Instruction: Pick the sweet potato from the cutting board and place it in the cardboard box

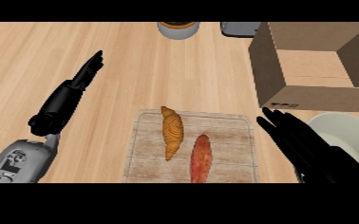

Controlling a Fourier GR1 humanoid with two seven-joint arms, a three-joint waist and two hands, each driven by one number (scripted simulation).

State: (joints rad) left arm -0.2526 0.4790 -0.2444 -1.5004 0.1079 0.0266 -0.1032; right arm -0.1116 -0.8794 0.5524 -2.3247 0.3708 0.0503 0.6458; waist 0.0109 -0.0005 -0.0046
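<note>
1. Look at the board (231, 123) near the counter's (140, 66) front edge. Two things lie on it. The reddish sweet potato (200, 157) is the one you want. It lies on the board's right half, close to the board's front edge.
2. The orange thing beside it, to the left, is a croissant (172, 132). Leave it alone.
3. The potato is long. Its long way runs from front to back, tipped a little to the right at the far end.
4. Your right hand (301, 144) is the near one. It is just off the board's right edge, so the potato lies to its left. Its fingers (275, 123) are straight and hold nothing.
5. Your left hand (82, 78) rests well apart, past the board's left edge, fingers straight, holding nothing.
6. So I would use the right hand and come at the potato from the side, across its thin way.
7. The box (280, 69) stands open at the counter's back right, just behind the right hand.
</note>
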